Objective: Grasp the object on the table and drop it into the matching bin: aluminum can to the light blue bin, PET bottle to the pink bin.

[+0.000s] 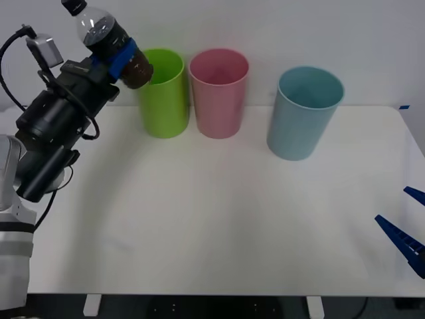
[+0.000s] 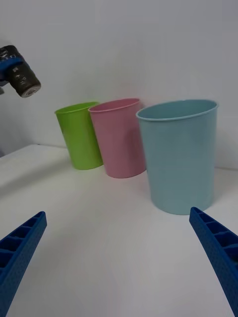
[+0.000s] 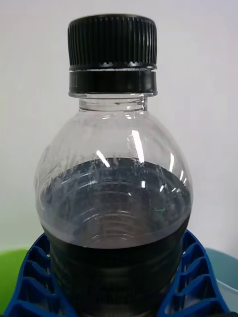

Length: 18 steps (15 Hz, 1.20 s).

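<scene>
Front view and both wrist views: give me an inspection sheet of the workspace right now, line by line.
Surface: white table, bare in front of the bins.
Job's things: PET bottle held in the air, tilted, beside the lime green bin; pink bin and light blue bin upright.
Clutter: nothing seen.
Grippers: left gripper shut on the bottle; right gripper open, raised well above the table's right edge.
Cables: black cable looping along the left arm.
Surroundings: plain pale wall.
</scene>
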Motion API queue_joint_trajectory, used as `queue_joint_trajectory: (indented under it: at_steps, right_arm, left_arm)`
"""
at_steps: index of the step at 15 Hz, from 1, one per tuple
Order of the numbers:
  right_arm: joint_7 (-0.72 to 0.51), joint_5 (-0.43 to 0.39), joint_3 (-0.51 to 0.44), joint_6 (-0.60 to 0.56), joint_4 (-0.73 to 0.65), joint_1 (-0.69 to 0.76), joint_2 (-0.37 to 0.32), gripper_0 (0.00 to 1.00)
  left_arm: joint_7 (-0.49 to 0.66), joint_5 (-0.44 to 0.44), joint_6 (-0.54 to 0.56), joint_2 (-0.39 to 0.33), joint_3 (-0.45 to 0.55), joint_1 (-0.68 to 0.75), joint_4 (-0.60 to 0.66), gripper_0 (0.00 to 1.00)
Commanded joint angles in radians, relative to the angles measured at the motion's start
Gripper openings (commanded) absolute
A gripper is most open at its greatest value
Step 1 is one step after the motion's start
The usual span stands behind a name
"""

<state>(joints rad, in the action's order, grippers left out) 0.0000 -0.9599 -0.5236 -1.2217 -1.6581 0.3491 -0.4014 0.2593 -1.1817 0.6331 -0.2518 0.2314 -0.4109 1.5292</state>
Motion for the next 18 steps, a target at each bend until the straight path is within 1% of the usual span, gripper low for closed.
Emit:
queue_joint_trajectory:
  at_steps: [1, 3, 5, 6, 9, 13, 15, 16, 18]
  right_arm:
    - [0.0, 0.0, 0.0, 0.0, 0.0, 0.0, 0.0, 1.0]
    - [0.0, 0.0, 0.0, 0.0, 0.0, 0.0, 0.0, 1.0]
    - [0.0, 0.0, 0.0, 0.0, 0.0, 0.0, 0.0, 1.0]
    - [0.0, 0.0, 0.0, 0.0, 0.0, 0.0, 0.0, 1.0]
    - [0.0, 0.0, 0.0, 0.0, 0.0, 0.0, 0.0, 1.0]
    - [0.0, 0.0, 0.0, 0.0, 0.0, 0.0, 0.0, 1.0]
    - [0.0, 0.0, 0.0, 0.0, 0.0, 0.0, 0.0, 1.0]
    - [0.0, 0.0, 0.0, 0.0, 0.0, 0.0, 0.0, 1.0]
    - [0.0, 0.0, 0.0, 0.0, 0.0, 0.0, 0.0, 1.0]
  left_arm:
    - [0.029, -0.047, -0.101, 0.0, -0.064, -0.069, -0.037, 0.0]
    - [0.02, -0.064, -0.187, 0.0, -0.127, -0.149, -0.112, 0.0]
    - [0.006, -0.081, -0.231, 0.002, -0.168, -0.236, -0.205, 0.0]
    - [0.003, -0.099, -0.243, 0.014, -0.179, -0.295, -0.268, 0.0]
    - [-0.006, -0.176, -0.285, 0.074, -0.179, -0.425, -0.425, 0.0]
    - [-0.035, -0.273, -0.392, 0.161, -0.176, -0.586, -0.615, 0.0]
    - [-0.063, -0.291, -0.44, 0.192, -0.176, -0.649, -0.689, 0.0]
    - [-0.095, -0.294, -0.467, 0.203, -0.176, -0.671, -0.719, 0.0]
    - [-0.112, -0.299, -0.49, 0.209, -0.181, -0.681, -0.735, 0.0]
